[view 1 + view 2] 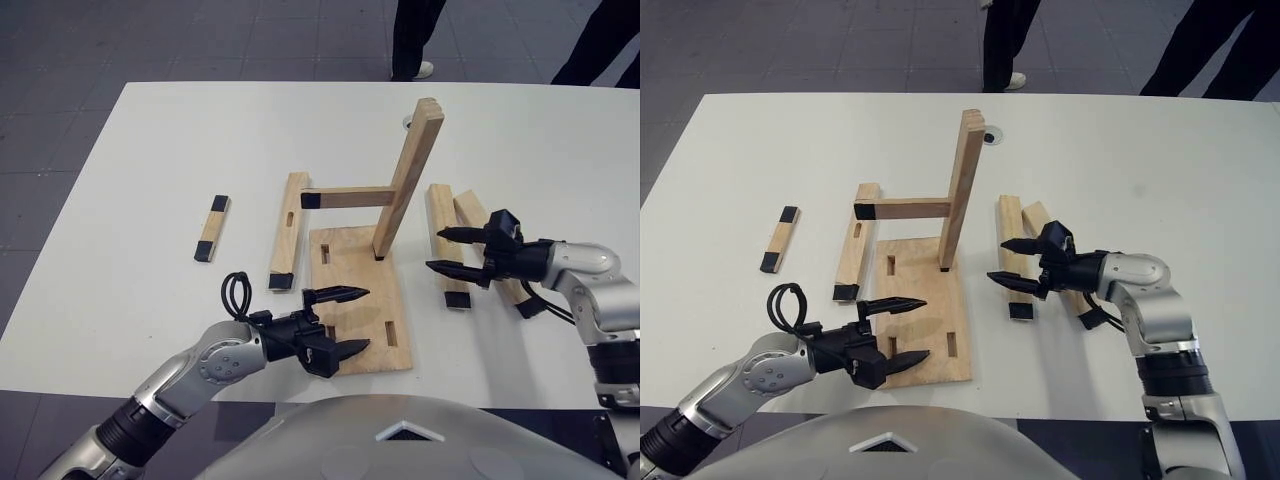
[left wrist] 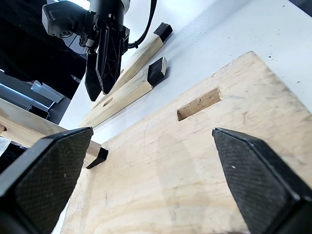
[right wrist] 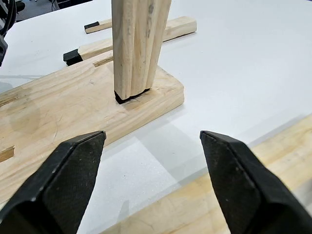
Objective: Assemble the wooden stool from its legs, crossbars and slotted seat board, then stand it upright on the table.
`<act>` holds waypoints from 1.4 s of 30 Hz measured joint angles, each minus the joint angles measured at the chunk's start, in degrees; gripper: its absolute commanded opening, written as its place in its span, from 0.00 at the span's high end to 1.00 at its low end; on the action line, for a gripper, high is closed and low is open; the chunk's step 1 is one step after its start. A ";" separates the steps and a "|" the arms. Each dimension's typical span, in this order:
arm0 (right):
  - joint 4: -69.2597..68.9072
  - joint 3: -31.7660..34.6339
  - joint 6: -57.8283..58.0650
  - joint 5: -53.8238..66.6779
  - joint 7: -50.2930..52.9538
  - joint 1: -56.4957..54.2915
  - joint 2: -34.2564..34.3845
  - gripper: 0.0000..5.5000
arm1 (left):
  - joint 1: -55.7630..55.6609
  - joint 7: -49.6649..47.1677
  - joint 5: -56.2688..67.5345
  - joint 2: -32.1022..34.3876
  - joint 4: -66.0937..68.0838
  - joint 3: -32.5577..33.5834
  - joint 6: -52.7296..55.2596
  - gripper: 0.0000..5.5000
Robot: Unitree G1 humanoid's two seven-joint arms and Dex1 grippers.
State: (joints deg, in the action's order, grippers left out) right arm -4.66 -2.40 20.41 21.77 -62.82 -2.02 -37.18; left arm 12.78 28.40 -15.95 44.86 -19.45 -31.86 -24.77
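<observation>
The left gripper (image 1: 364, 319) hovers released, fingers wide apart, over the near left part of the board (image 1: 368, 280); the board lies flat on the white worktop (image 1: 130, 200), slots up. Just right of the board, the right gripper (image 1: 433, 249) is also released, fingers spread and pointing at the board; it hangs over the near part of two right legs (image 1: 441, 205) lying side by side, and whether it touches them I cannot tell. Left of the board lies a left leg (image 1: 288, 232), black cap nearest. An upright leg (image 1: 405, 180) stands in the board's far right slot, tilted slightly; a crossbar (image 1: 350, 198) juts from its middle to the left, ending in a black tip above the left leg's far end. A short bar (image 1: 212, 228) lies well apart, farther left.
</observation>
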 measured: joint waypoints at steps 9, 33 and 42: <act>-16.05 9.53 0.42 -3.62 16.06 10.02 0.26 0.35 | -3.71 -0.31 -1.44 -3.64 3.31 -0.86 -0.01 0.17; -22.96 15.08 10.20 -10.20 35.56 31.00 7.56 0.35 | -9.18 -4.70 -3.02 -8.98 11.33 -0.50 -0.42 0.17; -22.94 15.38 14.77 -7.76 34.93 30.66 7.41 0.45 | -8.48 -4.99 -3.02 -8.99 11.18 -0.08 -0.41 0.17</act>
State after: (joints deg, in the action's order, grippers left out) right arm -27.60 12.98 35.18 14.01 -27.89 28.64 -29.77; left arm 4.30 23.42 -18.97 35.87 -8.28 -31.94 -25.18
